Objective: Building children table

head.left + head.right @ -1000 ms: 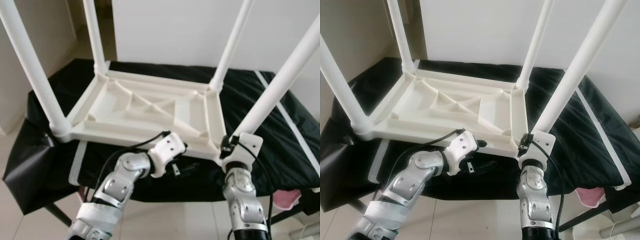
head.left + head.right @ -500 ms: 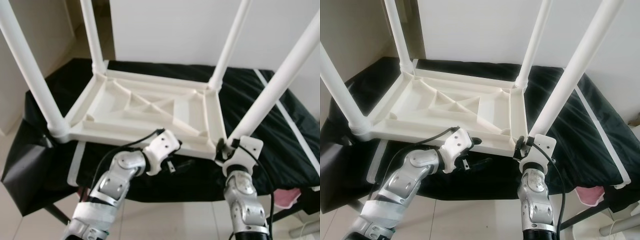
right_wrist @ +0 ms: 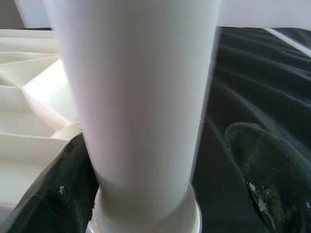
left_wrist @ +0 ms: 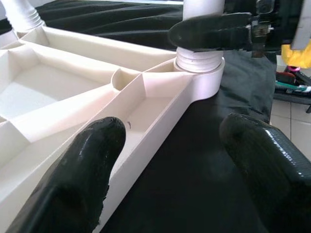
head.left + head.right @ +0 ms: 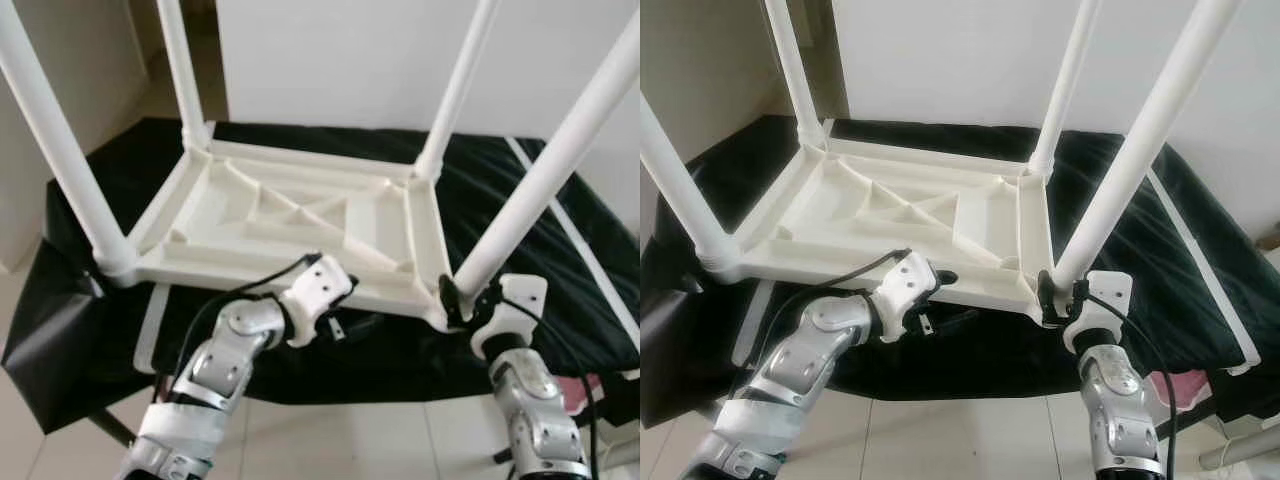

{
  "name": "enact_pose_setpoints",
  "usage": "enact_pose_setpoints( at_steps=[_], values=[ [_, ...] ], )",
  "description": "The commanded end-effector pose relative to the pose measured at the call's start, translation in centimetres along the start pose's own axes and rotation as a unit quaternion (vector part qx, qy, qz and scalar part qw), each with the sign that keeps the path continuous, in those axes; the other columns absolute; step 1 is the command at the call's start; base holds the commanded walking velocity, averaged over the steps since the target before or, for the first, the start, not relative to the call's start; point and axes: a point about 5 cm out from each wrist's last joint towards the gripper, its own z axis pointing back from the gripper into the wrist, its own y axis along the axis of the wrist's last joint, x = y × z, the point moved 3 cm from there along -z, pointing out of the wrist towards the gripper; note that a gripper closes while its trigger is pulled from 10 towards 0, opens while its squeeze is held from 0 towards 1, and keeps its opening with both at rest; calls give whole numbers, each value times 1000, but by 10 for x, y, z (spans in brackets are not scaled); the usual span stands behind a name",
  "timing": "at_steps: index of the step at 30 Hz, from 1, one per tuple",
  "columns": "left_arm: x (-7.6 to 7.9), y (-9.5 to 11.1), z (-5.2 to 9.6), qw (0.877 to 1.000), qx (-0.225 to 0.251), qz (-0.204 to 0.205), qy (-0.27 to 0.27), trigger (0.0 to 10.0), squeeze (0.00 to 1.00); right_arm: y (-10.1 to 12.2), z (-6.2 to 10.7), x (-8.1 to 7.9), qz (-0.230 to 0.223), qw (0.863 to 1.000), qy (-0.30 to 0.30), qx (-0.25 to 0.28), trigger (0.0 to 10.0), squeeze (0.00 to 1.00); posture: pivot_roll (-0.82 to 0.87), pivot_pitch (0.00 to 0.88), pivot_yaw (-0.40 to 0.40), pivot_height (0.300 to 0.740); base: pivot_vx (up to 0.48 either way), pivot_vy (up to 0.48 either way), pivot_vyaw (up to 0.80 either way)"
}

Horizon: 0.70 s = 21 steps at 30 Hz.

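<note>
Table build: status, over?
Right gripper open around near-right leg, at its socket. Left gripper open, straddling tabletop front rim. Four legs seated. Nothing obstructing.

White wall [image 5: 330, 60], pale tiled floor [image 5: 940, 440], black-draped bench [image 5: 520, 190], perhaps pink cloth [image 5: 1185, 385]

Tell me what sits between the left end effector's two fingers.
In the left wrist view, the upturned table's near rim and black cloth lie between the left end effector's open fingers.
</note>
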Motion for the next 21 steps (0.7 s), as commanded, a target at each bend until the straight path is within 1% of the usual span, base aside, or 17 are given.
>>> enact_pose_setpoints(
  at_steps=[1, 2, 3, 4, 5, 6, 7, 9, 10, 14, 15, 16, 21],
  values=[
    [3, 0, -1, 1000, -5, -4, 1, 10000, 0, 4, -4, 0, 1, 999, 37, 7, 10000, 0, -28, 0, -33, 740, 0, 0, 0],
    [3, 0, -1, 1000, -5, -4, 1, 10000, 0, 4, -4, 0, 1, 999, 37, 7, 10000, 0, -28, 0, -33, 740, 0, 0, 0],
    [3, 0, -1, 1000, -4, -4, 0, 10000, 0, 6, -6, -2, 6, 998, 66, 6, 10000, 0, -26, 0, -34, 740, 0, 0, 0],
    [3, 0, -1, 1000, -4, -4, 0, 10000, 0, 6, -6, -2, 6, 998, 66, 6, 10000, 0, -26, 0, -34, 740, 0, 0, 0],
    [4, 1, -2, 1000, -4, -5, -2, 10000, 0, 8, -12, -4, 19, 994, 107, 4, 10000, 0, -26, 0, -29, 740, 0, 0, 0],
    [4, 1, -2, 1000, -4, -5, -2, 10000, 0, 8, -12, -4, 19, 994, 107, 4, 10000, 0, -26, 0, -29, 740, 0, 0, 0],
    [4, 2, -3, 1000, -4, -5, -3, 10000, 0, 8, -14, -5, 27, 992, 124, 4, 10000, 0, -24, 0, -25, 740, 0, 0, 0],
    [4, 2, -3, 1000, -4, -5, -3, 10000, 0, 8, -14, -5, 27, 992, 124, 4, 10000, 0, -24, 0, -25, 740, 0, 0, 0],
    [3, 4, -4, 1000, -2, -6, -3, 10000, 0, 6, -17, -7, 33, 989, 146, -2, 10000, 0, -21, 0, -25, 740, 0, 0, 0],
    [2, 5, -4, 1000, -1, -7, -3, 10000, 0, 1, -17, -8, 39, 986, 162, -14, 10000, 0, -18, 0, -24, 740, 0, 0, 0],
    [2, 6, -4, 1000, 0, -8, -2, 10000, 0, -2, -16, -9, 38, 986, 164, -19, 4863, 0, -17, 0, -24, 740, 0, 0, 0],
    [1, 6, -4, 1000, 0, -8, -1, 10000, 0, -5, -15, -9, 35, 985, 167, -23, 0, 0, -15, 0, -24, 740, 0, 0, 0],
    [0, 6, -3, 1000, 0, -8, 1, 10000, 0, -10, -11, -7, 25, 985, 166, -30, 0, 0, -17, 0, -26, 740, 0, 0, 0]
  ],
)
